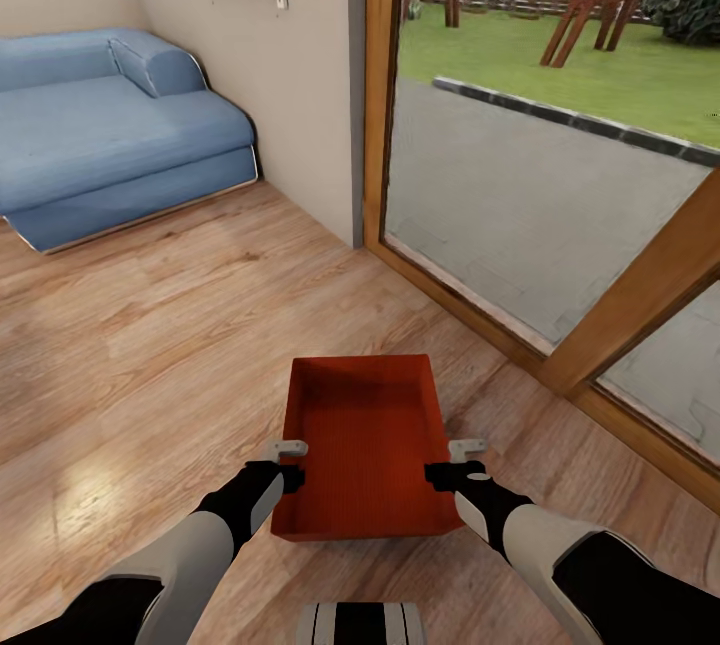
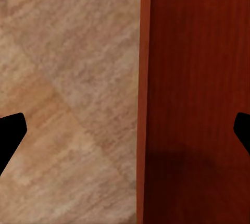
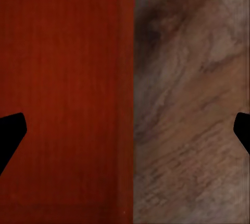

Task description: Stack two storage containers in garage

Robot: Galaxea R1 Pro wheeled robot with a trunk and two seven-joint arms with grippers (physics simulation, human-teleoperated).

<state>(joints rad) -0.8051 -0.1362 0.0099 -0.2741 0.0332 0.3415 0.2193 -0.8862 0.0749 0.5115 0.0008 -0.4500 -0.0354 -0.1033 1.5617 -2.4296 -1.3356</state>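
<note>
Orange-red lidless rectangular plastic bin (image 1: 368,445) is sitting between both arms over the light wood plank floor (image 1: 150,325), near the glass door (image 1: 540,175); left gripper (image 1: 288,463) and right gripper (image 1: 452,461) are straddling its side walls, fingers spread apart. I'd be keeping both sides level and squeezing evenly while carrying; otherwise it's probably tipping.

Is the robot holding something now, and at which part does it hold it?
Each open gripper straddles a long side wall of the storage container: left gripper on one wall, right gripper on the opposite. They are not gripping.
</note>
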